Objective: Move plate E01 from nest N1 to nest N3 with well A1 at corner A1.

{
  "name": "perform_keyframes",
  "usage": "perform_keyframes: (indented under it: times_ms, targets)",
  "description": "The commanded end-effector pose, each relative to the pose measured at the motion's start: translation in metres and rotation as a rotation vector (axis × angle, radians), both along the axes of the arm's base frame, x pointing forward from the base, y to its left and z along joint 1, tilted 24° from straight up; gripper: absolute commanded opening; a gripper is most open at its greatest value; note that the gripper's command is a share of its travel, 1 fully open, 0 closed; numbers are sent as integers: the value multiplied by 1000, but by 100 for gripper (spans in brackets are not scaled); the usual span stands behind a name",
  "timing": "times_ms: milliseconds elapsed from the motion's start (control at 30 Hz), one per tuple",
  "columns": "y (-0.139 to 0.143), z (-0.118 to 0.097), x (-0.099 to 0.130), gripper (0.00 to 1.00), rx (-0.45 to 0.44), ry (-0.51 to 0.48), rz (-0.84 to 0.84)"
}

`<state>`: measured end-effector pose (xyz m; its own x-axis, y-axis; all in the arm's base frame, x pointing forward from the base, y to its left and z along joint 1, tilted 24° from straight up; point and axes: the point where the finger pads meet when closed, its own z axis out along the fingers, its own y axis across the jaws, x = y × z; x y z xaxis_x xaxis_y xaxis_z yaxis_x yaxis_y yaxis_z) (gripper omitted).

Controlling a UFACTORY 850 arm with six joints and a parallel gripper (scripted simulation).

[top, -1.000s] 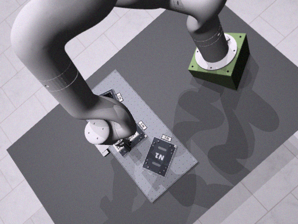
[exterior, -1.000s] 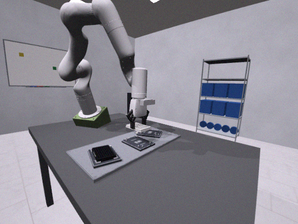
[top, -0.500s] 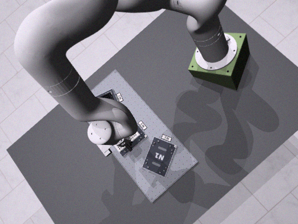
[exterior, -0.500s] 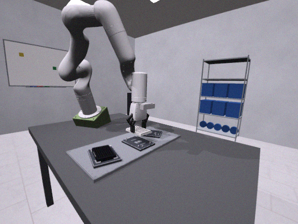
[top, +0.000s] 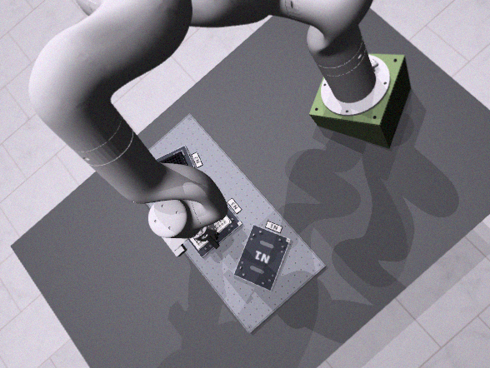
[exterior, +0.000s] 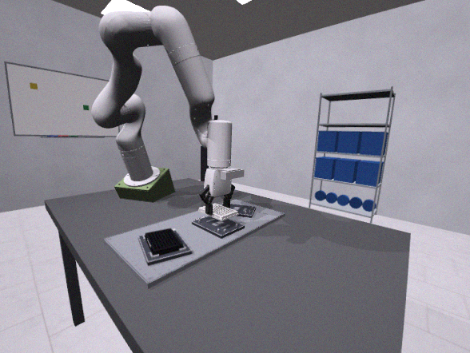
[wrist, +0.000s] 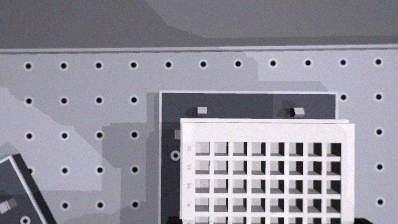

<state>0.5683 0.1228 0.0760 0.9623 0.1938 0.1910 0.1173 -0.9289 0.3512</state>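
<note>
My gripper [top: 209, 239] [exterior: 217, 204] is shut on a white well plate [top: 221, 224] [exterior: 220, 212] [wrist: 265, 170] and holds it level, a little above the middle dark nest [top: 201, 248] [exterior: 224, 228] [wrist: 225, 106]. In the wrist view the plate covers most of this nest and only the nest's far edge with two locators and its left edge show. A black well plate [top: 172, 157] [exterior: 164, 240] sits on the nest [exterior: 169, 255] at the deck's other end. A third nest [top: 259, 274] [exterior: 246, 210] [wrist: 15, 185] lies bare and turned at an angle. The bare nest's sign reads N1 in the top view.
All three nests stand on a pale perforated deck [top: 258, 308] [exterior: 128, 243] [wrist: 80, 115] on the dark table [exterior: 280, 279]. The green robot base [top: 367, 121] [exterior: 148, 189] is at the table's back. A shelf rack [exterior: 352, 156] with blue bins stands off the table.
</note>
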Motion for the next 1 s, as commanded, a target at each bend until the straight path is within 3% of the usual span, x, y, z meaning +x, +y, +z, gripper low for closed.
perform_keyframes:
  times_ms: [0, 433, 967]
  targets:
    - [-2, -6, 3, 0, 1, -3, 1]
    - [-8, -23, 7, 0, 1, -3, 1]
    - [-8, -23, 7, 0, 1, -3, 1]
